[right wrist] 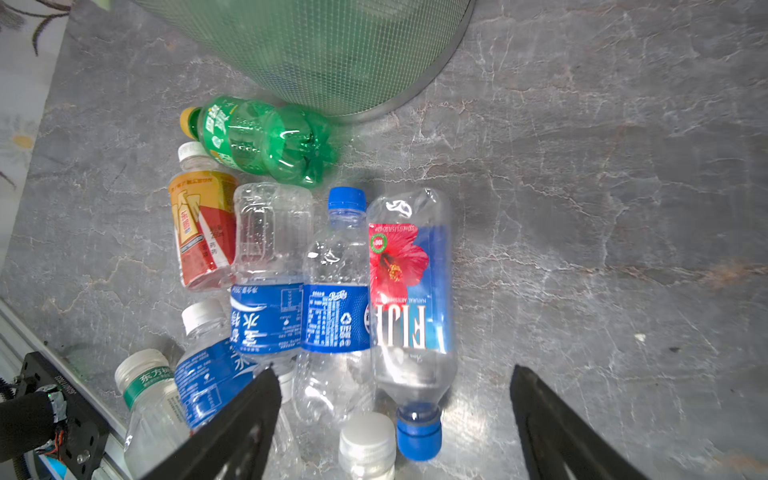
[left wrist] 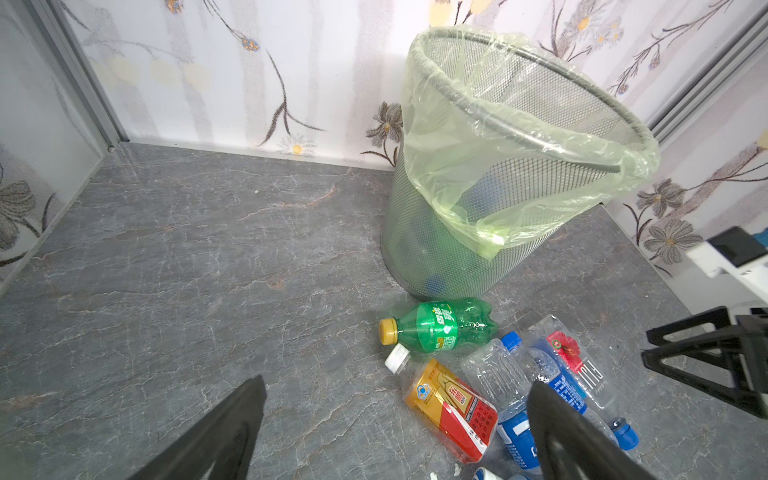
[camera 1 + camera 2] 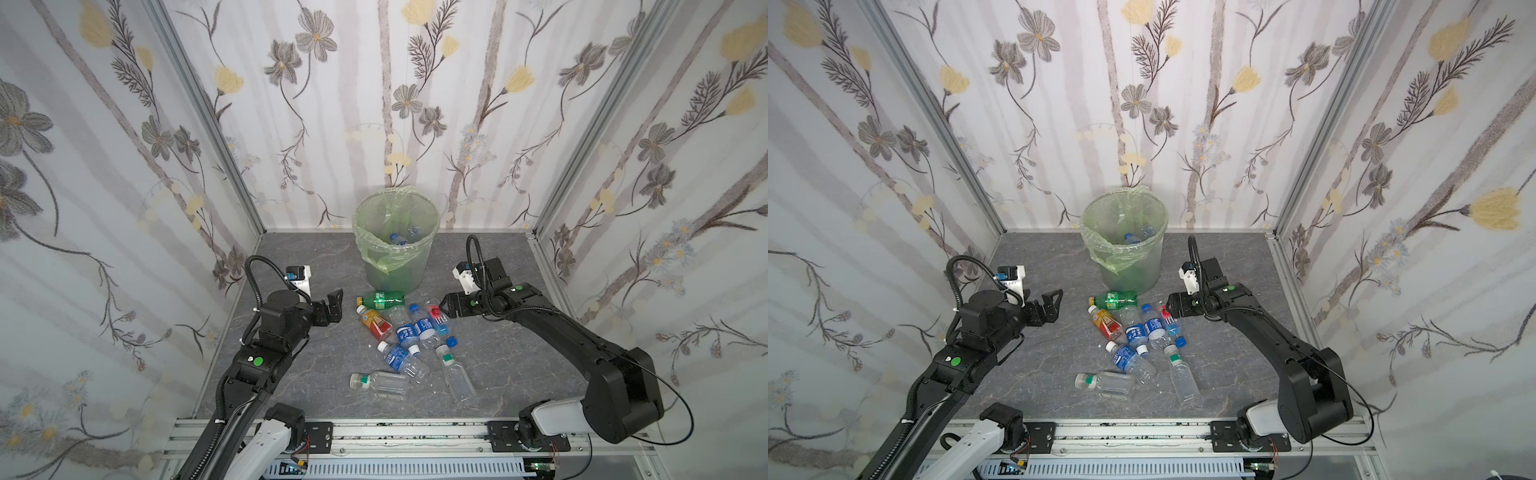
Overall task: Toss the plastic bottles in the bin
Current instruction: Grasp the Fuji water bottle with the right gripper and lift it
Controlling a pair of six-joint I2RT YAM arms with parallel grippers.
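Right gripper [image 3: 445,308]: jaws apart, nothing clamped; tips low over the far end of the Fiji bottle [image 1: 411,291]; contact cannot be told. That bottle: clear, blue label with a red flower, blue cap, lying flat at the right edge of the plastic bottles [image 3: 405,332] heaped on the grey marbled table [image 3: 291,374]. Beside it, two clear bottles with blue labels side by side; then the orange-red labelled bottle [image 3: 374,324], white cap. The green bottle [image 3: 380,300], yellow cap, lies crosswise at the foot of the bin [image 3: 399,270], just short of its wall. Nearer the rail, two clear bottles with green neck bands [image 3: 380,382], lying apart from the heap. Bin upright by the back wall, pale mesh, light-green bag folded over the rim; a few blue-labelled bottles inside. Right arm reaches in from its base, forearm angled inward, wrist bent down. Left gripper [image 3: 333,306]: spread wide, empty, off the table, left of the heap; left arm folded, elbow raised.
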